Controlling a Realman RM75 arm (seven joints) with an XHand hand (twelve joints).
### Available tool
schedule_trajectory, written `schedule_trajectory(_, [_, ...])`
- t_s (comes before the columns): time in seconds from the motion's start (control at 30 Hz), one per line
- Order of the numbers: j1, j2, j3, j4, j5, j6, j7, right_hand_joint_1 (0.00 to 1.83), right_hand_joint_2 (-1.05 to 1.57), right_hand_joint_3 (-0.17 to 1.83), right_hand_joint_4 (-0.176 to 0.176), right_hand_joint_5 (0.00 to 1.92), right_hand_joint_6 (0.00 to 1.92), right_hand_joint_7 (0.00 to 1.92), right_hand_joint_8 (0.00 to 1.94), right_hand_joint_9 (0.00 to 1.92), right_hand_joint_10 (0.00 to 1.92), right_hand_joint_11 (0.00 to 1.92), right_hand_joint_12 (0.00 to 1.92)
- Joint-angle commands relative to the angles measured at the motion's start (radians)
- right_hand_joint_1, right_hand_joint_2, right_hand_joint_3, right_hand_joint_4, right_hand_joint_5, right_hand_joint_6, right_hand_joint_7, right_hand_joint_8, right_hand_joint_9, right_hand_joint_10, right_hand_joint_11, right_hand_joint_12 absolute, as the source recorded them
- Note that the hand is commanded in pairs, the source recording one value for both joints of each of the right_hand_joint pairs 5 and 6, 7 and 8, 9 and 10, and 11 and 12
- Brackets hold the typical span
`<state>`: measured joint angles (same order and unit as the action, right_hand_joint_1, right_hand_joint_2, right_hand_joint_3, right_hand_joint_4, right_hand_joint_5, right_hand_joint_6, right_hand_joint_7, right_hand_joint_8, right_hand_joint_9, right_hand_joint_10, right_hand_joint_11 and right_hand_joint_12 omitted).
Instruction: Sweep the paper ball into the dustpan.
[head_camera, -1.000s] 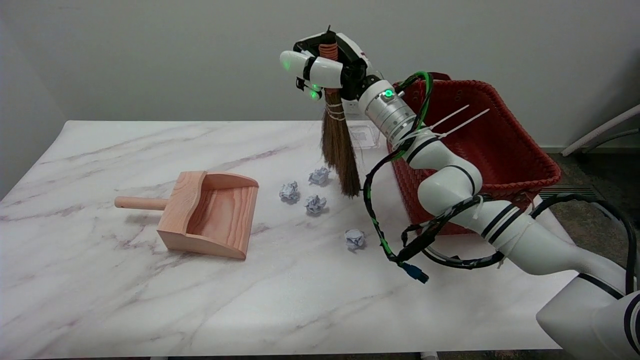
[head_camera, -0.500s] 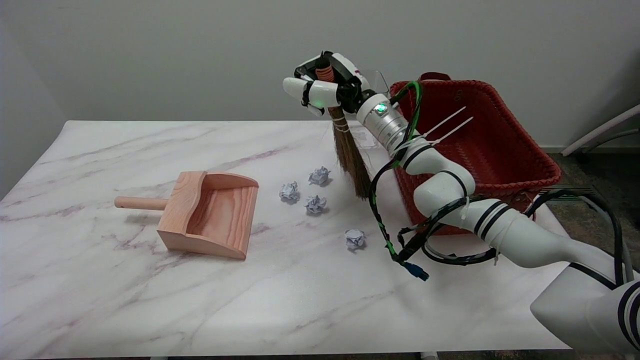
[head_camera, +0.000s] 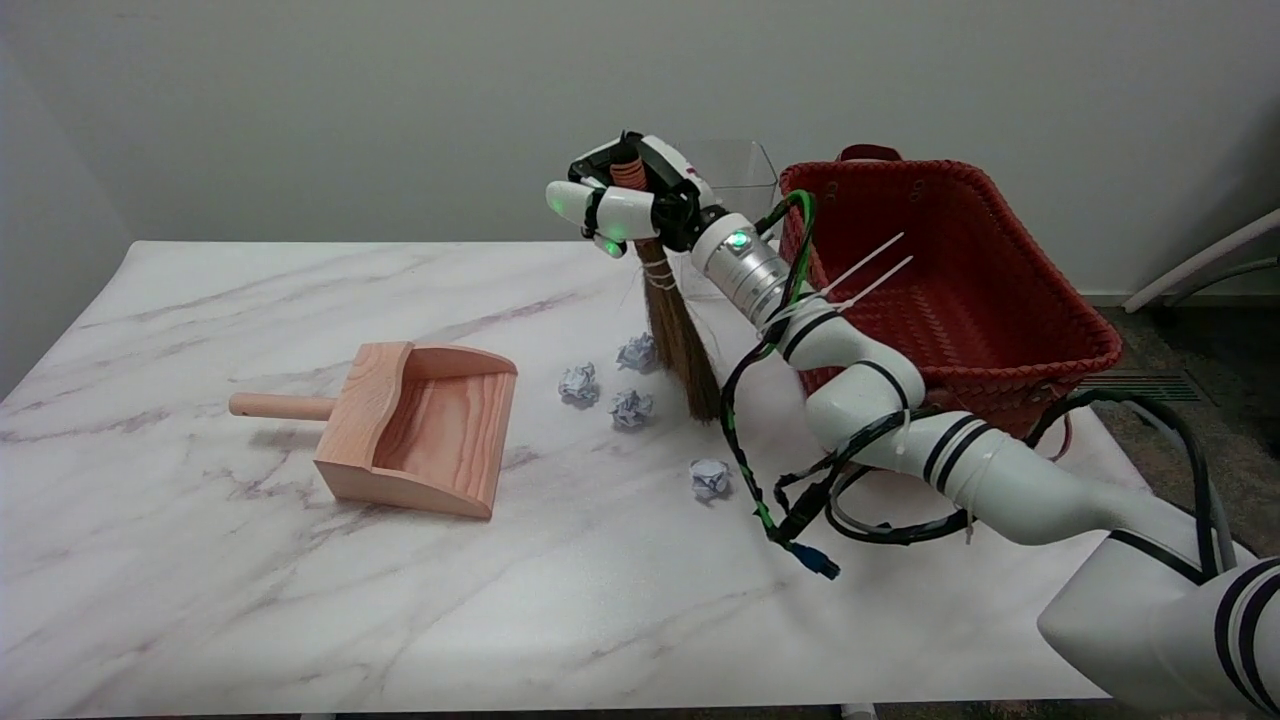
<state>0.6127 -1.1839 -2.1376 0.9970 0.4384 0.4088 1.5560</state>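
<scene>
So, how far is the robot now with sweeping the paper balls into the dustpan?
Done: the right hand grips the broom by its handle, bristles hanging down. In hand: the bristle tip is beside the farthest paper ball; whether it touches the table is unclear. Left: all four paper balls lie on the marble table, and the wooden dustpan holds none of them.

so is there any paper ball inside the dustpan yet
No, the dustpan holds nothing; all four paper balls lie on the table to its right.
</scene>
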Motion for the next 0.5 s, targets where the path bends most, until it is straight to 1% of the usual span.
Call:
schedule_trajectory(0.03, [0.0, -0.086, -0.044, 0.005, -0.019, 0.0, 0.183, 1.25, 1.39, 0.38, 0.0, 1.92, 1.92, 1.92, 1.92, 1.81, 1.81, 1.66, 1.66])
schedule_trajectory(0.23, [-0.045, -0.105, -0.038, 0.082, -0.011, -0.035, 0.279, 1.23, 1.43, 0.38, 0.0, 1.92, 1.92, 1.92, 1.92, 1.83, 1.83, 1.68, 1.68])
schedule_trajectory(0.37, [-0.064, -0.137, -0.036, 0.099, -0.007, -0.049, 0.292, 1.2, 1.49, 0.38, 0.0, 1.92, 1.92, 1.92, 1.92, 1.84, 1.84, 1.71, 1.71])
schedule_trajectory(0.5, [-0.082, -0.175, -0.04, 0.118, 0.043, -0.061, 0.294, 1.17, 1.53, 0.38, 0.0, 1.92, 1.92, 1.92, 1.92, 1.86, 1.86, 1.73, 1.73])
